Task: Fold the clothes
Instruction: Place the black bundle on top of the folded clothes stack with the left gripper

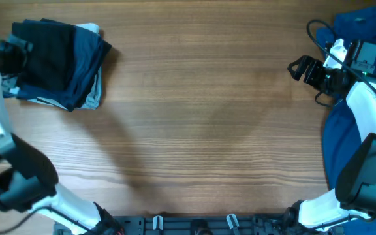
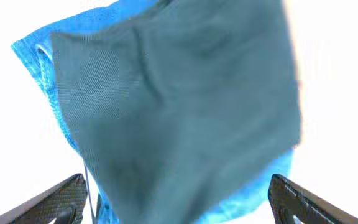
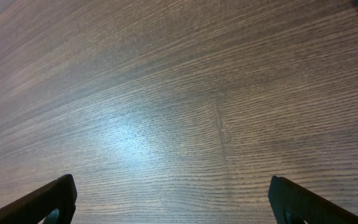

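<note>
The black soft-fabric T-shirt point(image 1: 49, 52), folded, lies atop the dark navy folded garment stack point(image 1: 87, 62), straight ahead of the left end effector point(image 1: 18, 51), whose fingers stand apart on nothing. The right end effector point(image 3: 173, 199), likewise spread, hangs over the wooden tabletop point(image 1: 194, 117), well apart from that stack; the left arm is nearer.

Even overhead light leaves faint, soft shadows on the table point(image 1: 194, 130). Ahead of the right hand point(image 3: 176, 202), a pale glare patch whitens the wood. Beyond the left hand point(image 2: 179, 202) the background burns out white, and the stacked garments point(image 2: 179, 106) look blurred.
</note>
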Available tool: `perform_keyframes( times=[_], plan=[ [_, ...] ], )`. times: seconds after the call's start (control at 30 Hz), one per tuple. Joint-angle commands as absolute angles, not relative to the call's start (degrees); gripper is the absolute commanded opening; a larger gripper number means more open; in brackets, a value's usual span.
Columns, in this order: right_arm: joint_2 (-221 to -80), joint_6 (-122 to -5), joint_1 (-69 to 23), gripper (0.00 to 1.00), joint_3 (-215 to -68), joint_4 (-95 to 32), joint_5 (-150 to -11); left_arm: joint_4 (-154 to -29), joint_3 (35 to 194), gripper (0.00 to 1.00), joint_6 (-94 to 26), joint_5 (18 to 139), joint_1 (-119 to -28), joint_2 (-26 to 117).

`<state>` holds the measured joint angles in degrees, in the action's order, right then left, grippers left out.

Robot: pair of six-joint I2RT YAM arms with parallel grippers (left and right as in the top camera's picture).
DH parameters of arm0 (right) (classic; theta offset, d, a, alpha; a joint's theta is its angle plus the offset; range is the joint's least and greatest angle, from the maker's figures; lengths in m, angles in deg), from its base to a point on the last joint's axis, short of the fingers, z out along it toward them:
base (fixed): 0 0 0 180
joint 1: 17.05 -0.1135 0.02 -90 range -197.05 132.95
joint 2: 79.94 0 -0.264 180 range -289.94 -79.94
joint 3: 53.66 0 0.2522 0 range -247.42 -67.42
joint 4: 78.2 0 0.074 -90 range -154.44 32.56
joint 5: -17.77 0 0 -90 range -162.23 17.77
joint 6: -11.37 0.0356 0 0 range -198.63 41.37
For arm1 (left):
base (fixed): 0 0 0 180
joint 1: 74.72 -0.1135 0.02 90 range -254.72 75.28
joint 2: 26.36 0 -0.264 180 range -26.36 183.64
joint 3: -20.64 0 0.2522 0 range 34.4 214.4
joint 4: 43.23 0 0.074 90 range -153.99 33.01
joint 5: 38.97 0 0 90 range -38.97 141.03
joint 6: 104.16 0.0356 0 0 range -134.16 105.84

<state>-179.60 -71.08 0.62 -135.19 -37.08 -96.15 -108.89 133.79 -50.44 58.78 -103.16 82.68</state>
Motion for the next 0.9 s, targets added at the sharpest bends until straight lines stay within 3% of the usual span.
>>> perform_keyframes(
  times=[0.0,0.03,0.1,0.5,0.67,0.87],
  plan=[
    [-179.3,-70.5,0.4,1.0,-135.4,-37.2,-95.7,-107.8,135.6,0.2,-47.3,60.4,-103.2,71.5],
    [-179.3,-70.6,0.4,1.0,-135.4,-37.2,-95.8,-106.9,135.6,0.08,-47.0,60.5,-103.2,71.1],
    [-179.3,-70.6,0.4,1.0,-135.4,-37.2,-95.8,-104.3,135.5,0.04,-43.6,62.1,-103.0,73.2],
    [-179.3,-70.6,0.4,0.99,-135.4,-37.2,-95.7,-102.7,134.7,0.04,-38.1,64.5,-105.1,94.4],
    [-179.3,-70.5,0.4,1.0,-135.4,-37.2,-95.7,-97.2,136.7,0.04,-36.9,76.8,-105.1,85.4],
    [-179.3,-70.5,0.4,1.0,-135.4,-37.2,-95.7,-86.2,136.7,0.07,-38.6,76.7,-105.0,83.3]
  ],
)
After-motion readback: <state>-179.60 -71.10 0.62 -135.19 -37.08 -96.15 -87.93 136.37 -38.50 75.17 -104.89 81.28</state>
